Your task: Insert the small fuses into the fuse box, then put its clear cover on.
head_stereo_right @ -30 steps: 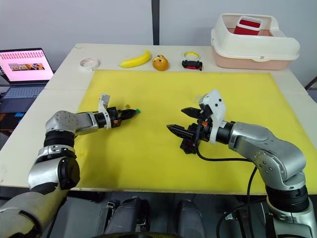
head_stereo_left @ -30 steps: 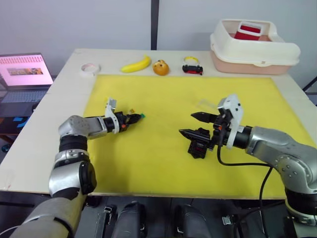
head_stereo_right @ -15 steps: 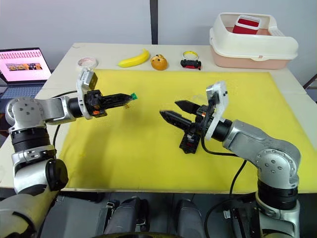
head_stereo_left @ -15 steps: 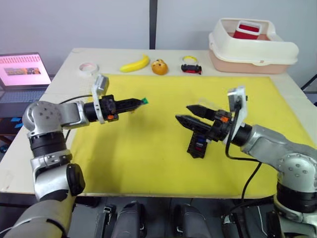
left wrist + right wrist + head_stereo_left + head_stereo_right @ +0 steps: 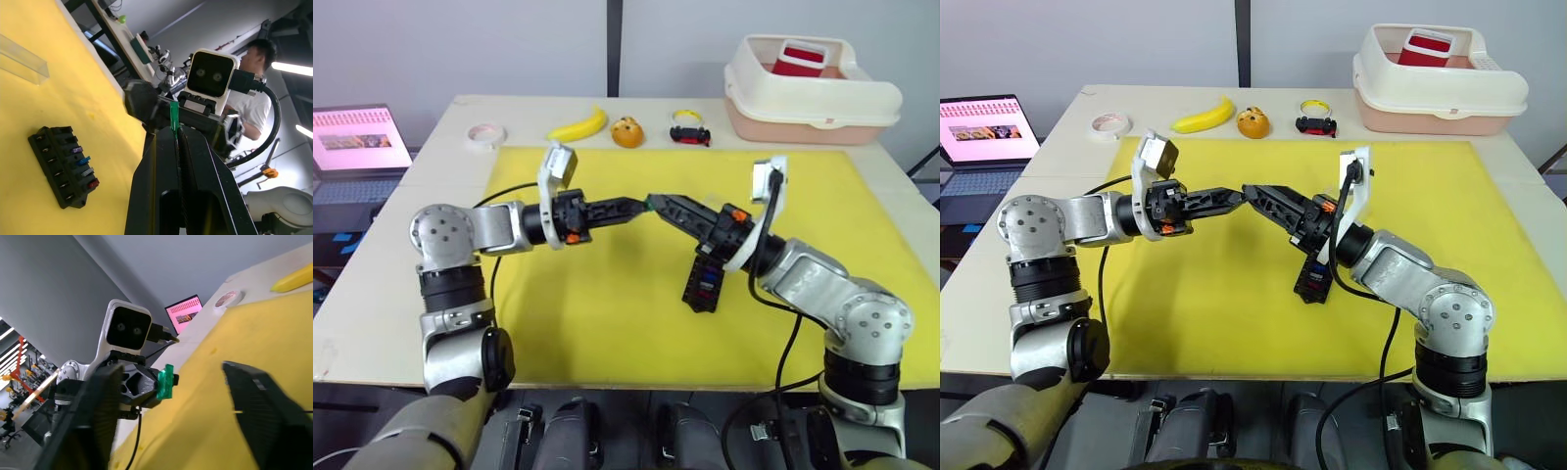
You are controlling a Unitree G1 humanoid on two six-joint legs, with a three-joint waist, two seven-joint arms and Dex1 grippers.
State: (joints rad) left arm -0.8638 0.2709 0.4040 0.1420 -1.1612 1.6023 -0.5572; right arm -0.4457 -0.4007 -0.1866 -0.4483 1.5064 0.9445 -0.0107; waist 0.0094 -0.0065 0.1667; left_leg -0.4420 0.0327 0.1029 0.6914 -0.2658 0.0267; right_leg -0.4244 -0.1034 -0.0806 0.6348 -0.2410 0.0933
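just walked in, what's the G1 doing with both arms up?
Mid-air handover. The left gripper is shut on a green fuse and holds it out to the right gripper, whose open fingers sit on either side of it. The fuse box lies on the yellow mat below the right arm, a few fuses already seated in it. The clear cover lies on the mat apart from the box, not yet fitted.

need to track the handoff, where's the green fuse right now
The green fuse is pinched at the tip of the left tool, held in the air above the yellow mat, right in front of the open right tool and left of the fuse box.
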